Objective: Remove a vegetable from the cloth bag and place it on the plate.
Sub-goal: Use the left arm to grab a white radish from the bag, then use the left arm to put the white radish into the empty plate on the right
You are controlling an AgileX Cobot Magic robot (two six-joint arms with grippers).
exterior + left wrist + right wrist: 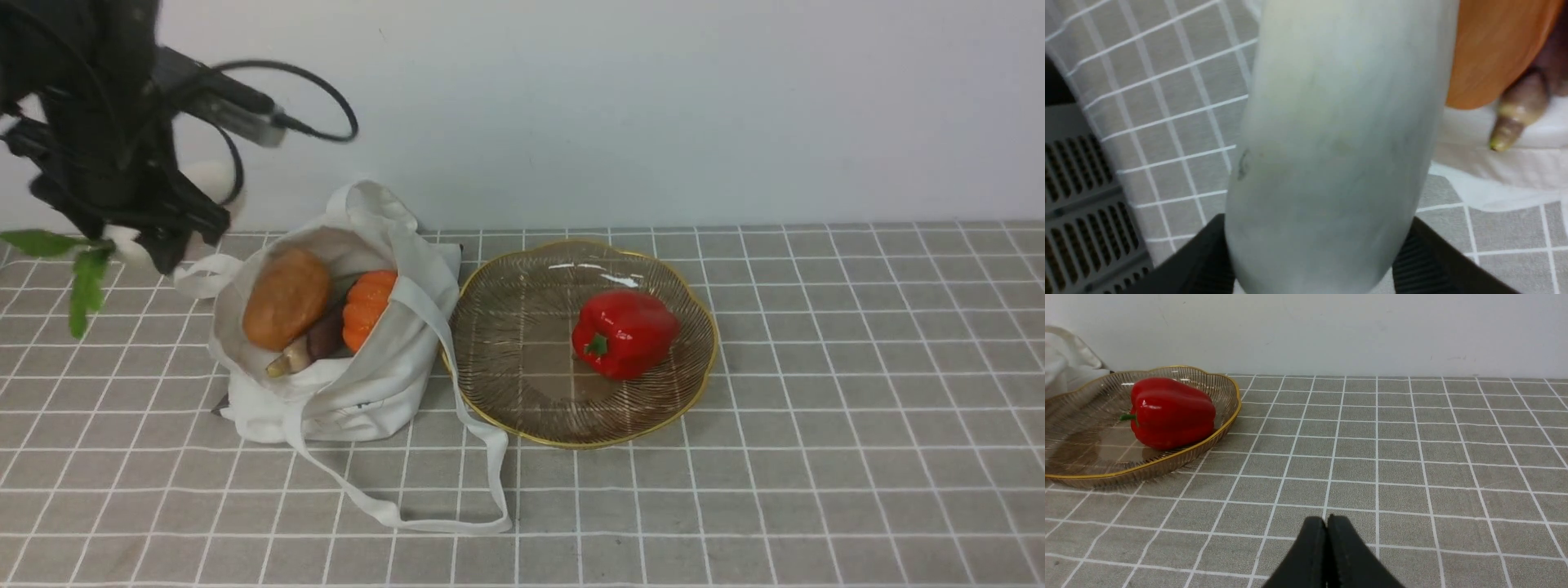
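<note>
Left end effector (159, 233), jaws wide, grips the radish (1331, 143) aloft near the surface's far-left corner, beside the cloth bag (367, 392). Risk: smooth skin slipping in transit; striking the red pepper (624, 333) on the plate (506, 343). Right end effector (1327, 539) closed, empty.

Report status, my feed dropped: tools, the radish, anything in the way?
Left tool shut on radish; right tool shut, empty. Radish aloft, out of the cloth bag. Red pepper on plate, bag-side half bare.
</note>
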